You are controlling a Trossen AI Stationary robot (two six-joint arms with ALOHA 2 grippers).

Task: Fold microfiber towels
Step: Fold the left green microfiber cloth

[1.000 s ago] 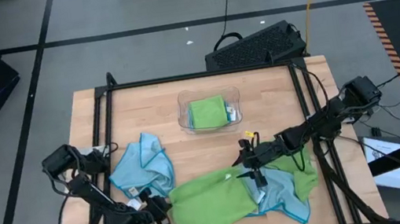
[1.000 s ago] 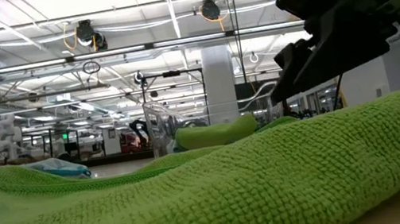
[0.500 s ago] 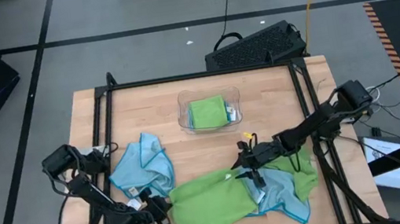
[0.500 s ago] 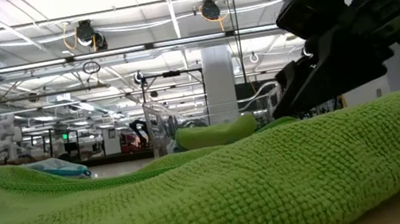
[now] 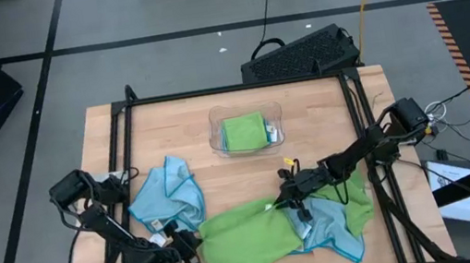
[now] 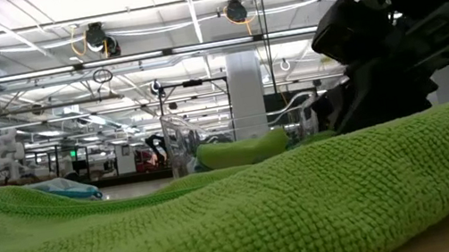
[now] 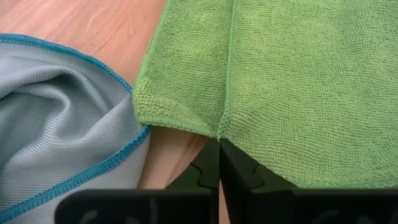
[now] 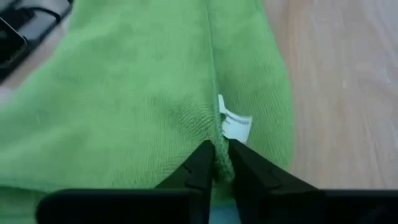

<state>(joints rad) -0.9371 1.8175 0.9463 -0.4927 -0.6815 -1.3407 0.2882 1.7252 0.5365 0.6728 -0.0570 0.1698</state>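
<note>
step in hand: taking hold of the big lime green towel [image 5: 260, 235], spread across the lower middle of the high view, with a first fold already laid over.

right gripper [image 8: 216, 163] sits at the towel's upper edge; its fingers are pinched on a ridge of green hem just beside the white tag [image 8: 235, 125]. left gripper [image 7: 219, 155] is at the towel's upper-left corner, fingers clenched on that hem.

other towels: a light blue towel [image 5: 169, 192] is bunched at left of centre; a second blue one [image 5: 328, 225] lies partly under the green towel's right end. a folded green towel [image 5: 244, 132] sits in the clear tray [image 5: 218, 143], upper centre.

next, as a judgement: lift both held points together, keep the edge taut, and carry it over to the opposite edge. risk: dragging the blue towel beneath along with it.
</note>
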